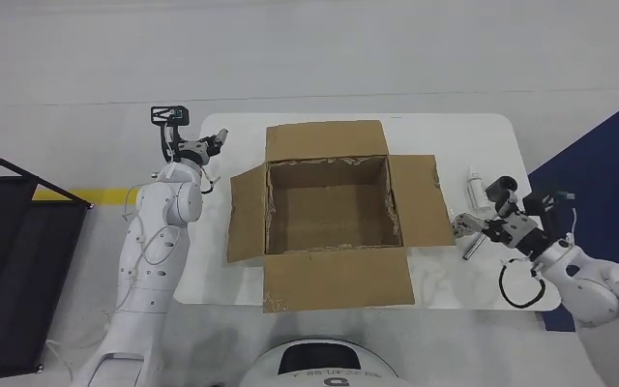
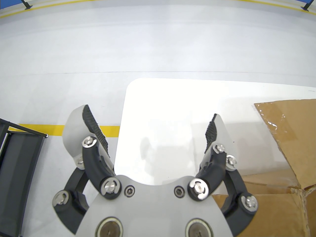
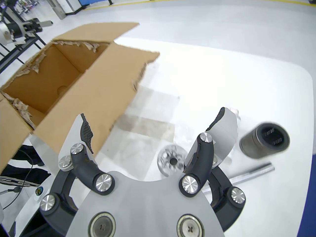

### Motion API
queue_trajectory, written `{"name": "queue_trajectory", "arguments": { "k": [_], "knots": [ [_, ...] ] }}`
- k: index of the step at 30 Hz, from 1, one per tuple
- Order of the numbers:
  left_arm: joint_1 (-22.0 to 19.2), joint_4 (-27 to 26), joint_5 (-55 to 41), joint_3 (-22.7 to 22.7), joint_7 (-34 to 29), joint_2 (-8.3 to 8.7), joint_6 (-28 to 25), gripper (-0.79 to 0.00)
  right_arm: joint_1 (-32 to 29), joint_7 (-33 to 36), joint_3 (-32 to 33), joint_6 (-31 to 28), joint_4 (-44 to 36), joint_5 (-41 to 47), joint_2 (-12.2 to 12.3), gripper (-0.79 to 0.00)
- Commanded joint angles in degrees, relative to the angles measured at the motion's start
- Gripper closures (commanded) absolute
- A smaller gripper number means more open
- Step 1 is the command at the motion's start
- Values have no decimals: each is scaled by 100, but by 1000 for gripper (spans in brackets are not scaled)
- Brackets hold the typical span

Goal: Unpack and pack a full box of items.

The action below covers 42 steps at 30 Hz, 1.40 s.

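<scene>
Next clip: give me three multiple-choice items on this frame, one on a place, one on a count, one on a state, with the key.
1. Where do the dark cylinder and the metal rod lie?
A) in the box
B) on the table, on the robot's right of the box
C) on the floor

2. How many flaps of the box are folded out?
A) two
B) three
C) four

3. The left hand is:
A) open and empty
B) shut on the rod
C) shut on a flap

Key: 1 B, both lie on the table past the right flap; 2 C, one flap spreads from each side; 3 A, its fingers stand apart with nothing between.
</scene>
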Motion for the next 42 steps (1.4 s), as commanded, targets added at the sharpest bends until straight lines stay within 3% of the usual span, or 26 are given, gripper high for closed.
{"name": "queue_trajectory", "arguments": {
  "k": [1,10,13,18,21,27,30,31,36,39,40,42],
  "knots": [
    [0,0,-1,-2,0,0,0,-785,-82,355,26,84,41,-48,2,-785],
    [0,0,-1,-2,0,0,0,-785,337,1469,-317,105,242,38,3,-754],
    [0,0,-1,-2,0,0,0,-785,581,1785,-525,369,303,32,-12,-680],
    [0,0,-1,-2,0,0,0,-785,980,2162,-839,797,485,-17,-47,-770],
    [0,0,-1,-2,0,0,0,-785,1194,2345,-1022,866,547,-93,-65,-785],
    [0,0,-1,-2,0,0,0,-785,1449,2453,-1215,920,698,-140,-100,-736],
    [0,0,-1,-2,0,0,0,-785,1483,2472,-1247,949,758,-168,-112,-653],
    [0,0,-1,-2,0,0,0,-785,1490,2470,-1254,951,778,-179,-116,-391],
    [0,0,-1,-2,0,0,0,-785,1463,2402,-1274,860,831,-195,-134,-151],
    [0,0,-1,-2,0,0,0,-785,1397,2295,-1235,830,865,-182,-143,-86],
    [0,0,-1,-2,0,0,0,-785,1368,2241,-1209,811,867,-197,-145,0],
    [0,0,-1,-2,0,0,0,-785,1268,2012,-1141,722,853,-241,-150,0]
  ]
}}
